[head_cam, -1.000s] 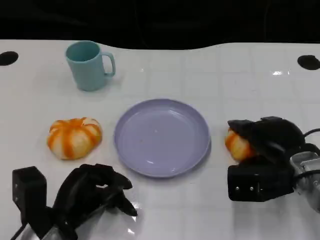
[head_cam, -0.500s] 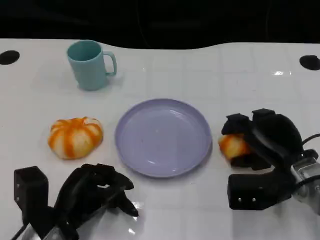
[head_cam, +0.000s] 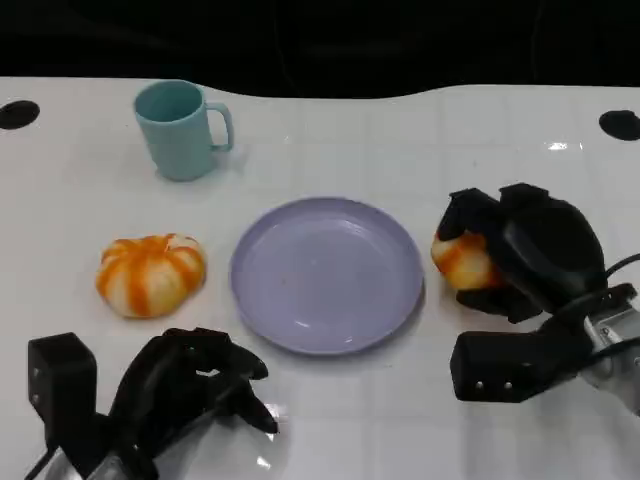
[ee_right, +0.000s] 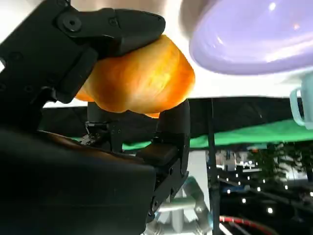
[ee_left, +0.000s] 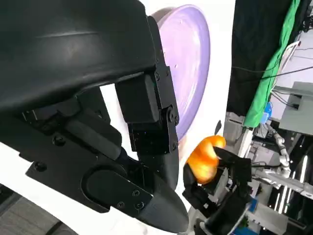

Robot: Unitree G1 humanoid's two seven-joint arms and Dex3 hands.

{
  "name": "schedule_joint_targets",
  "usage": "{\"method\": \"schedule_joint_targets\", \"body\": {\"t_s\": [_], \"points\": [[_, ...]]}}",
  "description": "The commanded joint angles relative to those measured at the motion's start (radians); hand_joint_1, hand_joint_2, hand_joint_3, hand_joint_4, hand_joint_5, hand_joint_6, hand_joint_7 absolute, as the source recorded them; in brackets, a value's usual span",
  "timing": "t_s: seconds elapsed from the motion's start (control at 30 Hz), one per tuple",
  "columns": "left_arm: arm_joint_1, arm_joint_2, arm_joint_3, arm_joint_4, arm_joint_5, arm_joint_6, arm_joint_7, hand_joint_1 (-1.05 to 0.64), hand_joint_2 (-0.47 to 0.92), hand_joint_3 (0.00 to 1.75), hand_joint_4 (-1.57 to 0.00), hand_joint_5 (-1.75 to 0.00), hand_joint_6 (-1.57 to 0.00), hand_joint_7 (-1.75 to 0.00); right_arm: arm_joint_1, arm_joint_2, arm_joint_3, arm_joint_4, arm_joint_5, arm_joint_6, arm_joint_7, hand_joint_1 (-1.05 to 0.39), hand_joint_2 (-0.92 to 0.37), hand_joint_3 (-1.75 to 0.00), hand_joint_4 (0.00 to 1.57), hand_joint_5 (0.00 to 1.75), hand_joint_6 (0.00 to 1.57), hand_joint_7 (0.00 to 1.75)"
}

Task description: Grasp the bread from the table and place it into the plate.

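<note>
Right hand, black and many-fingered, has its fingers wrapped around a small glossy orange-and-white bread roll; right wrist view confirms fingers clamped over and under the roll. Roll looks lifted off the white tabletop, though contact is hard to tell. Key relation: the round lilac plastic plate lies directly left of the held roll, its right rim just beside the roll, not yet under it. So the coming move is judged a short leftward carry over the rim, then release. The roll is roundish with no clear long axis, so orientation should not matter.

Left hand sits at the near left, fingers loosely curled, holding nothing. A second, larger orange-striped bread lies on the tabletop left of the plate, nearer the left hand, untouched. A teal ceramic mug stands far left, well apart.
</note>
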Motion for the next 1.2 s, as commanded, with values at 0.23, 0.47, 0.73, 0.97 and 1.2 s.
{"method": "schedule_joint_targets", "body": {"t_s": [0.23,0.47,0.73,0.97,1.2], "points": [[0.019,0.003,0.005,0.019,0.006,-0.002,0.010,-1.05,0.79,0.00,-1.50,-0.59,-1.57,-0.20,-0.031,-0.022,-0.053,-0.129,0.059,-0.052,0.039,-0.14,-0.30,-1.29,0.95,1.75,0.70,1.75],[0.024,0.007,-0.001,0.009,0.012,0.009,0.025,-1.05,0.78,0.00,-1.51,-0.60,-1.57,-0.23,-0.037,0.020,-0.050,-0.211,0.067,-0.037,0.101,-0.17,-0.27,-1.34,0.99,1.75,0.75,1.75],[0.030,0.011,-0.004,0.003,0.017,-0.001,0.025,-1.05,0.79,0.00,-1.51,-0.60,-1.57,-0.22,-0.111,0.104,-0.002,-0.173,0.040,-0.041,0.187,-0.24,-0.37,-1.15,0.97,1.75,0.77,1.61],[0.035,0.010,-0.009,0.003,0.026,-0.010,0.032,-1.05,0.79,0.00,-1.51,-0.60,-1.57,-0.23,-0.156,0.157,0.028,-0.069,0.049,-0.095,0.206,-0.24,-0.40,-1.25,0.97,1.75,0.75,1.74],[0.035,0.010,-0.012,0.000,0.026,-0.009,0.035,-1.05,0.79,0.00,-1.51,-0.60,-1.57,-0.23,-0.194,0.195,0.046,0.016,0.049,-0.109,0.204,-0.22,-0.39,-1.27,0.99,1.75,0.80,1.60]]}}
